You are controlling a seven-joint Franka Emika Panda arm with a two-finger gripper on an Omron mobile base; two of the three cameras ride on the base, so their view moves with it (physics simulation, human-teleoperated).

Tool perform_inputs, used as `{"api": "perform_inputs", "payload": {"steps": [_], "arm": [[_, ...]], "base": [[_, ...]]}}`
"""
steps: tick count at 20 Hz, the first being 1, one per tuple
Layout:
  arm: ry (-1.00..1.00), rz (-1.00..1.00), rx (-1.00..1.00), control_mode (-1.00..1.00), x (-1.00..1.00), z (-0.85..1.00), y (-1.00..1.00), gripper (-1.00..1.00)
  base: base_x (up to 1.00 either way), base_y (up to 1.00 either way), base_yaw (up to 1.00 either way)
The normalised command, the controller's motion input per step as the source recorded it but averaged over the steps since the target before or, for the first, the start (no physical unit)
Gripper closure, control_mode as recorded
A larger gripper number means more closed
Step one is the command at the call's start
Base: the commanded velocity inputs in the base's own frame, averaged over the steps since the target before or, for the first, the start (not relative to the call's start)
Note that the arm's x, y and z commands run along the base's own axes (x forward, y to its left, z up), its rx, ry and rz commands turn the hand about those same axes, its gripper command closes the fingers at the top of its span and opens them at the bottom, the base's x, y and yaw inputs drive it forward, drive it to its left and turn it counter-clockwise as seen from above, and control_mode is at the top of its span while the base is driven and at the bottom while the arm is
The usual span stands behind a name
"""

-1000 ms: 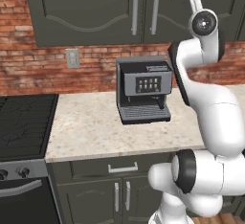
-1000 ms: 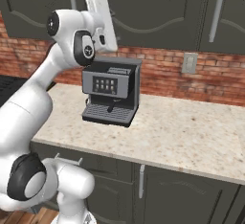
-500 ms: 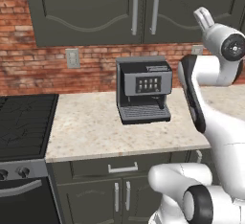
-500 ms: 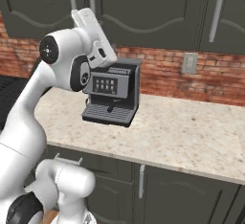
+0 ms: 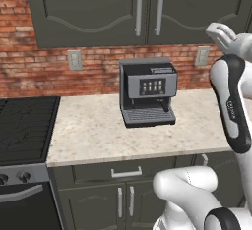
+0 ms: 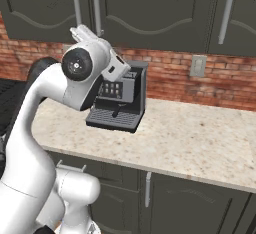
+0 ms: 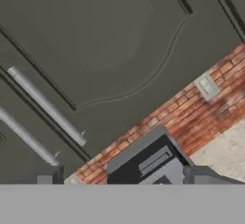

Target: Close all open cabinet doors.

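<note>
Cabinet doors [image 5: 93, 13] above coffee machine [image 5: 146, 91] on bench [image 5: 93, 130]: flush, apparently closed. Gripper [image 5: 220, 31] raised right of machine, jaw state impossible to tell. Any open door presumably elsewhere; task unfinished, likely.

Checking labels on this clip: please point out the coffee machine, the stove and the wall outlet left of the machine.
coffee machine [image 5: 147, 85], left base view, front screen panel.
stove [image 5: 24, 123], left base view, black cooktop.
wall outlet [image 5: 75, 60], left base view, plate centre.
</note>
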Motion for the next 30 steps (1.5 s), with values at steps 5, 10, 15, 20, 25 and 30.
{"api": "perform_inputs", "payload": {"steps": [5, 10, 15, 20, 25, 30], "arm": [[0.19, 0.26, -0.27, -1.0, -0.49, -0.01, 0.11, -1.0], [0.1, 0.11, -0.27, -1.0, -0.49, -0.07, 0.19, -1.0], [0.01, 0.05, -0.18, -1.0, -0.46, -0.29, 0.24, -1.0], [0.0, 0.01, -0.06, -1.0, -0.3, -0.32, 0.31, -1.0], [0.0, 0.0, 0.0, -1.0, -0.15, -0.21, 0.31, -1.0], [0.01, -0.02, 0.0, -1.0, -0.06, -0.21, 0.23, -1.0]], "base": [[0.0, 0.0, 0.0], [0.0, 0.0, 0.0], [0.0, 0.0, 0.0], [0.0, 0.0, 0.0], [0.0, 0.0, 0.0], [0.0, 0.0, 0.0]]}}
